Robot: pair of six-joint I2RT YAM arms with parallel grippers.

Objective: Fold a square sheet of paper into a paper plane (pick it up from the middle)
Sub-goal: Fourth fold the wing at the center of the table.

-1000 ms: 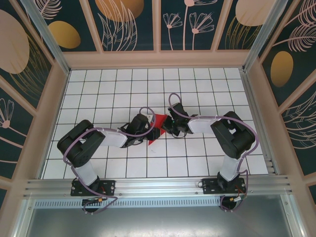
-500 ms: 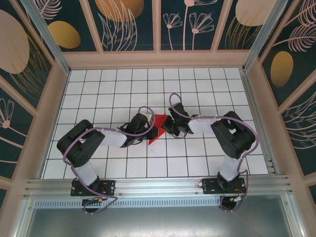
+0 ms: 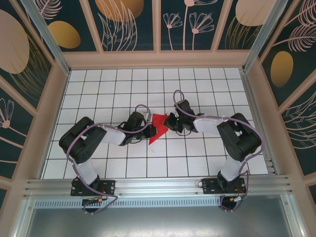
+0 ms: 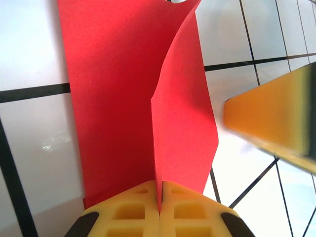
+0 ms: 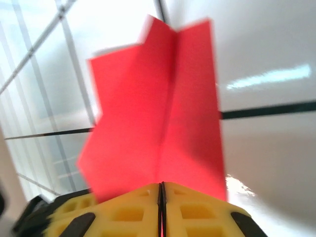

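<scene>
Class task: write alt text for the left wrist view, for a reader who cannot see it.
The left hand is shut on the near edge of a folded red paper, one flap standing up. Beneath is a white tiled table; a blurred yellow block sits at the right.

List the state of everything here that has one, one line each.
paper: folded and creased, one flap standing up, pinched by the left hand only.
left hand: shut on the paper's edge.
right hand: nearly shut and empty, just above the paper.
</scene>
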